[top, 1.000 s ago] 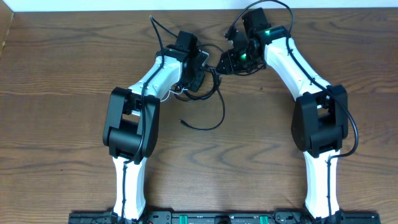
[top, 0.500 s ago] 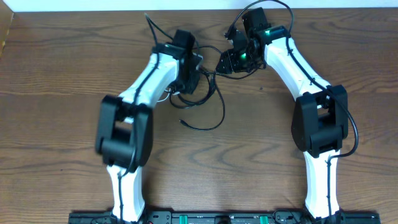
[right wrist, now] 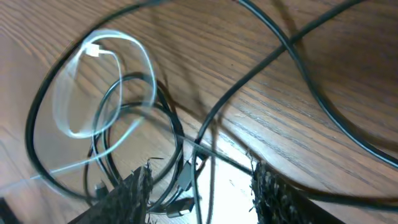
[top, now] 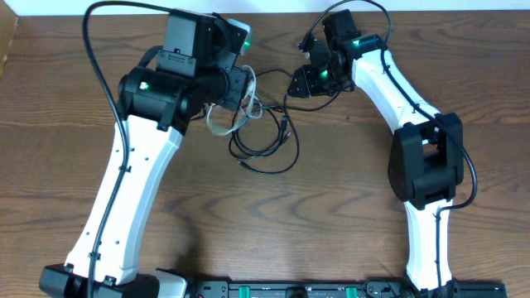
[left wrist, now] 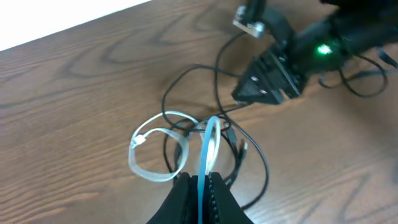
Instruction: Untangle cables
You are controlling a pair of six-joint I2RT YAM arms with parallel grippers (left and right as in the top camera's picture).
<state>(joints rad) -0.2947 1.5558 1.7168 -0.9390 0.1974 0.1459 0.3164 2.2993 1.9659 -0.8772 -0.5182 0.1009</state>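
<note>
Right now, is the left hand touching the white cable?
Touching. The left wrist view shows the left hand pinched shut on the white cable, which rises from between its fingertips.

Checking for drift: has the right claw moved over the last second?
No. Overhead, the right claw sits at the same spot below the table's far edge as before.

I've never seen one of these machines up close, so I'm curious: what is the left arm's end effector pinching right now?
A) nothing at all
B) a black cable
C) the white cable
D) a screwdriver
C. In the left wrist view, the left end effector has its two fingers closed together on a strand of the white cable, whose loop hangs down toward the wooden table.
</note>
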